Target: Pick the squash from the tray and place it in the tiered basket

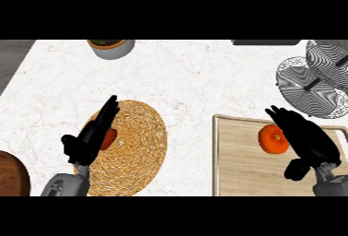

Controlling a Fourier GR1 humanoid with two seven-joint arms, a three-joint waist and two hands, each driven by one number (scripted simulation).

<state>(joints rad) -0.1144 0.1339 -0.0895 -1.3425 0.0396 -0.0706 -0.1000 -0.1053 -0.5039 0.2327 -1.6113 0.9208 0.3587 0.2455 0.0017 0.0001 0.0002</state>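
At far left, cut by the lower edge, a dark wooden round on the white marble counter. Next to it, a woven straw mat, round, seen as a tall oval. Over the mat's left side, the left hand, black, fingers straight and stretched up toward the far edge, thumb out to the left, grasping nothing. Tucked just under that hand's right edge, a small red-orange thing, mostly hidden by the fingers; contact with it impossible to tell. Below, the grey left forearm coming in from the lower edge.

Up at the far edge, left of centre, a grey pot with something dark and green inside.

Right of centre, a pale wooden tray with a raised rim. On its upper middle, the squash, orange and round, lying on the board. Directly at the squash's right side, the right hand, fingers extended and pointing up-left, their tips just past the squash's top, overlapping its right edge; thumb hanging low, well below the squash; not curled round it, so released. Grey right forearm at the lower right corner.

Farthest right, up top, the tiered basket of wire mesh, well apart from the squash and beyond the tray's far right corner.
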